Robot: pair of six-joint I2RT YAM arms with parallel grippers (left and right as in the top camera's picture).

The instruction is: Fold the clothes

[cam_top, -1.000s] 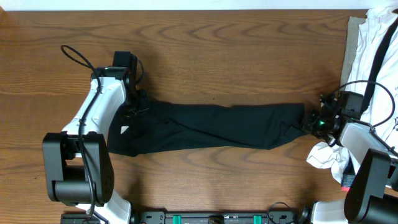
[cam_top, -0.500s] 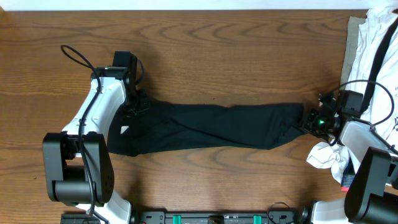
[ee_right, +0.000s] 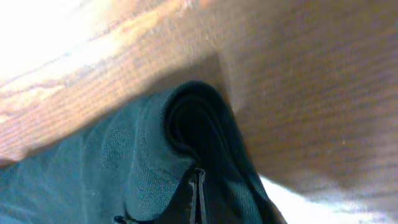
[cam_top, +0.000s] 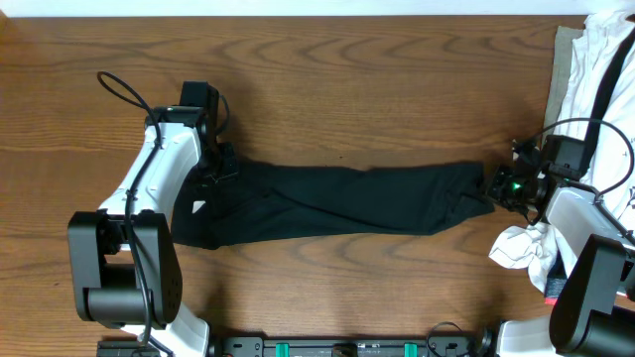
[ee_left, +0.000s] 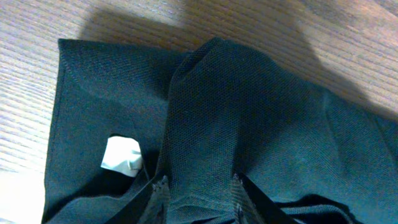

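The clothes (cam_top: pixel 337 201) are a black garment lying stretched out in a long band across the middle of the table. My left gripper (cam_top: pixel 216 164) is at the garment's upper left end, and the left wrist view shows that gripper (ee_left: pixel 199 183) part open over a raised ridge of the black cloth (ee_left: pixel 261 118). A small white tag (ee_left: pixel 121 155) lies beside that ridge. My right gripper (cam_top: pixel 493 186) is at the garment's right end. In the right wrist view its jaws (ee_right: pixel 199 177) are pressed together on the rolled edge of the cloth (ee_right: pixel 124 168).
White garments with black straps (cam_top: pixel 595 59) are piled on a tan mat (cam_top: pixel 561 79) at the far right. A crumpled white cloth (cam_top: pixel 521 248) lies by the right arm's base. A black cable (cam_top: pixel 119 89) loops behind the left arm.
The right gripper has moved slightly up with the garment's end, and its jaws have finished closing. The left arm has not moved.
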